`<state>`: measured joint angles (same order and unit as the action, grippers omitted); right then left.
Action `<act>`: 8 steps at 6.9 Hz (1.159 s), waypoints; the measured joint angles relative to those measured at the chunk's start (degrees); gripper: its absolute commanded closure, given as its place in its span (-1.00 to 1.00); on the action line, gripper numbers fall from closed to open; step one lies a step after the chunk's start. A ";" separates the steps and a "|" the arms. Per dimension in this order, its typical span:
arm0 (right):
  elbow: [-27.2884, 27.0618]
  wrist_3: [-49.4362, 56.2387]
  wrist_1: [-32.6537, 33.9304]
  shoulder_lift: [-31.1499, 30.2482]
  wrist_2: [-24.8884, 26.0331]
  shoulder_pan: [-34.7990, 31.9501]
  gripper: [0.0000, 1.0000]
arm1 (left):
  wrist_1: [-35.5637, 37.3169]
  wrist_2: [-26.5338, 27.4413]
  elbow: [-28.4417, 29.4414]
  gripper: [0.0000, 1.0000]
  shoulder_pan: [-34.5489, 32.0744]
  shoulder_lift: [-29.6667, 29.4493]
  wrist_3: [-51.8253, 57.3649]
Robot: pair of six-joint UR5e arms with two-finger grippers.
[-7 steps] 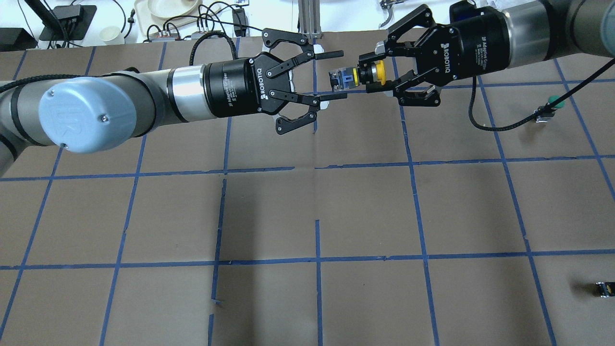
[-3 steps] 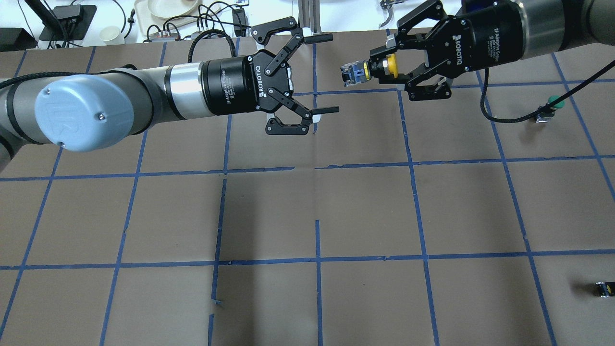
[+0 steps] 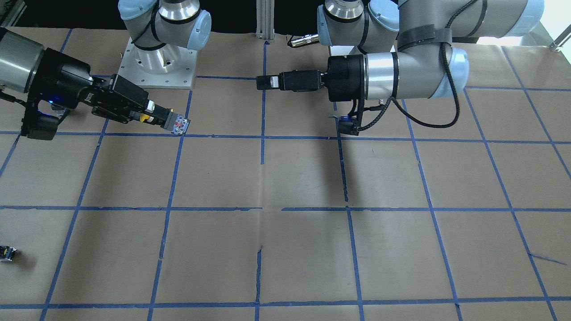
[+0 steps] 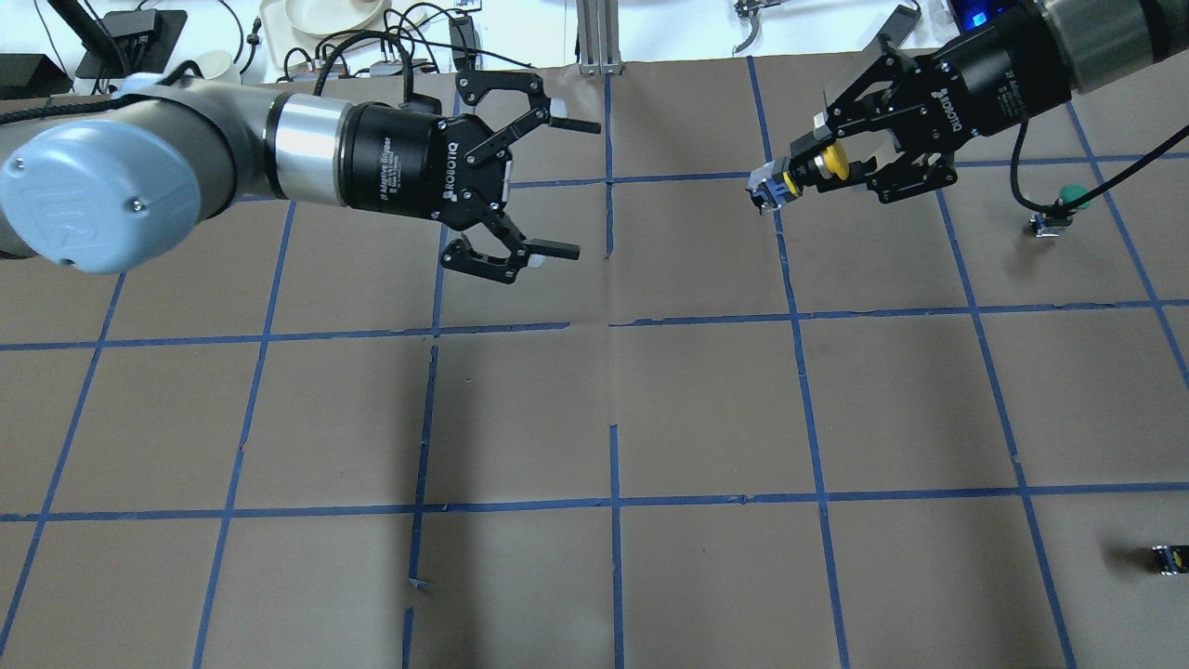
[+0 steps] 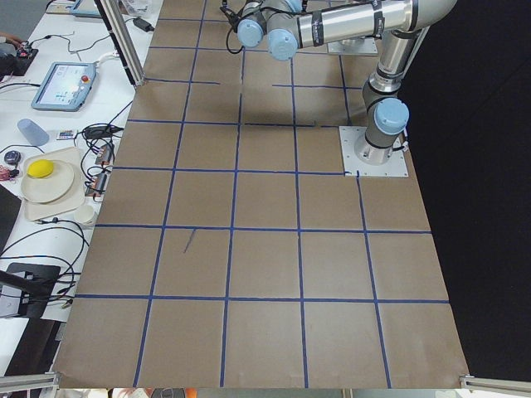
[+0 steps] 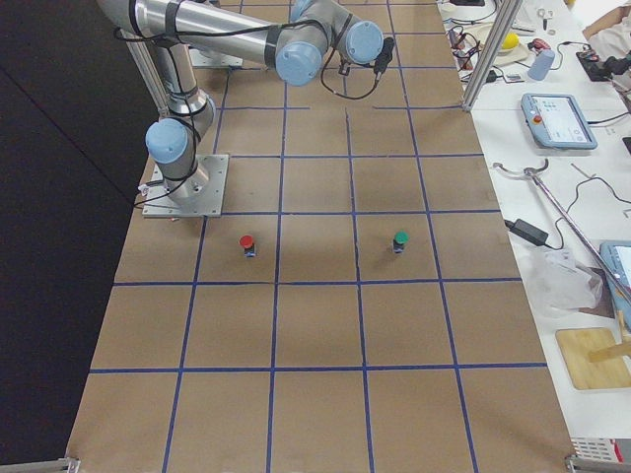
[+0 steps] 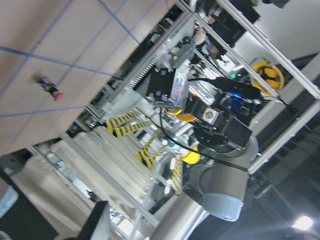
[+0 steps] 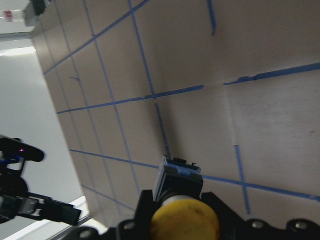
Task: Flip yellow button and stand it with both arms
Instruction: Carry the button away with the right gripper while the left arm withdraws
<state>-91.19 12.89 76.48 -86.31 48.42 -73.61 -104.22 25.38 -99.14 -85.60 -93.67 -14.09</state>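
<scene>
the yellow button (image 4: 801, 175) is up off the table (image 4: 706, 409), over its right half, pinched by the neck in the right gripper (image 4: 810, 171), which is clamped tight on it. it lies nearly level, tipped a little. the grey contact block points out and slightly down toward the middle of the table, and the yellow cap sits back between the fingers, close to the palm. the left gripper (image 4: 573, 189) hangs over the left half, facing the button but well apart from it, fingers spread wide and empty. down on the table, a green-capped button (image 4: 1065, 203) stands near the right end. a red-capped button (image 6: 246, 243) stands at that end too, closer to the robot's edge. it stands well apart from the green one.
</scene>
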 measured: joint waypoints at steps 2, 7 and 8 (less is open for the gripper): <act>-2.13 3.46 9.94 0.22 16.11 -0.81 0.69 | 9.57 27.31 1.48 -0.99 1.75 0.52 -5.47; -19.43 14.46 39.49 0.28 36.32 3.38 0.95 | 9.35 68.29 1.53 -1.00 0.79 8.29 9.91; -21.22 13.16 41.83 0.93 36.79 7.00 0.94 | 8.66 69.13 1.81 -1.00 0.63 10.02 10.85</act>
<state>-112.41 26.05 118.30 -85.38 85.21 -66.61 -95.55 94.51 -97.32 -84.97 -83.65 -3.24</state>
